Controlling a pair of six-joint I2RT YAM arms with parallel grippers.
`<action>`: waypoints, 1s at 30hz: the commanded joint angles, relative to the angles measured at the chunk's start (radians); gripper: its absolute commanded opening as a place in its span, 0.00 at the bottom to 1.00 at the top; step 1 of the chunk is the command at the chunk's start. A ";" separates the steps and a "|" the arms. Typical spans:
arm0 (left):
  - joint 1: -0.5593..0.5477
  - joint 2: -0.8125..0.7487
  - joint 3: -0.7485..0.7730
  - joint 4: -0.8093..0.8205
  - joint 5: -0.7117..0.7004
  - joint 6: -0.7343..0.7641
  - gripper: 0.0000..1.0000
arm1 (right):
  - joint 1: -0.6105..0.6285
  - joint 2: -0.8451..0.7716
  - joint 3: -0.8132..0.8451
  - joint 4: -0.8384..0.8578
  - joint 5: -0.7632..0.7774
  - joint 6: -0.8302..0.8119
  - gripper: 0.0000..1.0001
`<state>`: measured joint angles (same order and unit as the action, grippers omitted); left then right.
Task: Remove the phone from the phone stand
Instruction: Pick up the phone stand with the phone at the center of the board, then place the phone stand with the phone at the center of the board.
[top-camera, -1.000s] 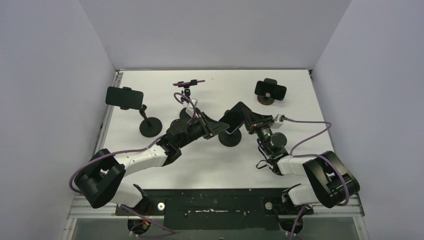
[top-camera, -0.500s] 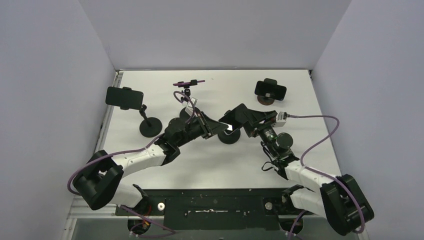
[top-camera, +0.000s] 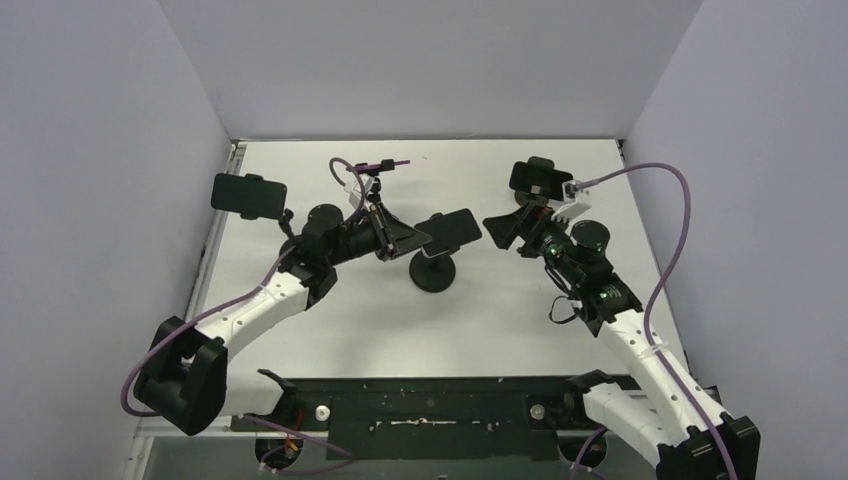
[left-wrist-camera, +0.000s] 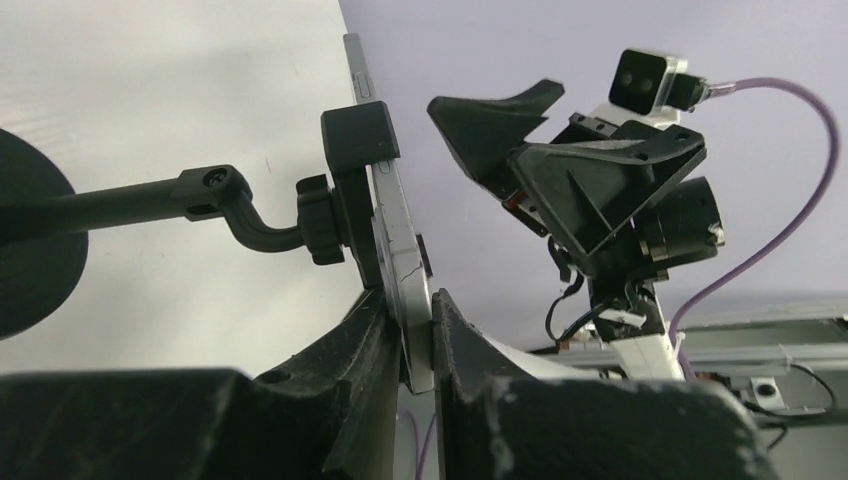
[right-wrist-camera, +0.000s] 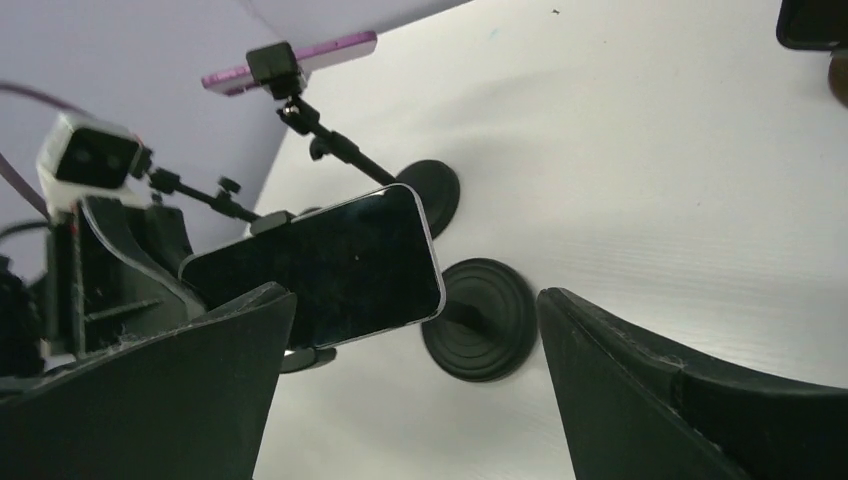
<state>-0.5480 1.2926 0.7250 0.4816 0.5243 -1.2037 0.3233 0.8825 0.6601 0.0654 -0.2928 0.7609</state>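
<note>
Two arms (top-camera: 270, 300) stretched inward: left tool (left-wrist-camera: 408, 305) tight on the phone (right-wrist-camera: 320, 265) (edge-on), right tool (right-wrist-camera: 415, 300) wide, apart.

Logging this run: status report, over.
Left gripper shut on phone edge. Right gripper open, apart from it. Phone in phone stand clamp, not yet out. Nothing seen blocking.

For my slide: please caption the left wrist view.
Left gripper shut on the phone, which sits clamped in its stand.

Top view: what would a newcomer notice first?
The left arm's fingers pinch the phone at mid-table, which sits clamped on its stand. The right arm's fingers gape wide just to its right. Behind them, a purple phone perches on another mount.
</note>
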 joint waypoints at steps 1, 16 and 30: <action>0.023 0.000 0.167 0.017 0.250 0.021 0.00 | 0.048 0.010 0.100 -0.179 -0.052 -0.393 0.96; -0.003 0.082 0.261 -0.148 0.466 0.257 0.00 | 0.447 0.083 0.447 -0.586 0.064 -1.055 1.00; 0.028 0.100 0.303 -0.178 0.590 0.320 0.00 | 0.469 0.032 0.403 -0.702 0.155 -1.078 1.00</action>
<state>-0.5354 1.4254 0.9546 0.2047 1.0168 -0.9131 0.7864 0.9260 1.0786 -0.6117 -0.1722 -0.3012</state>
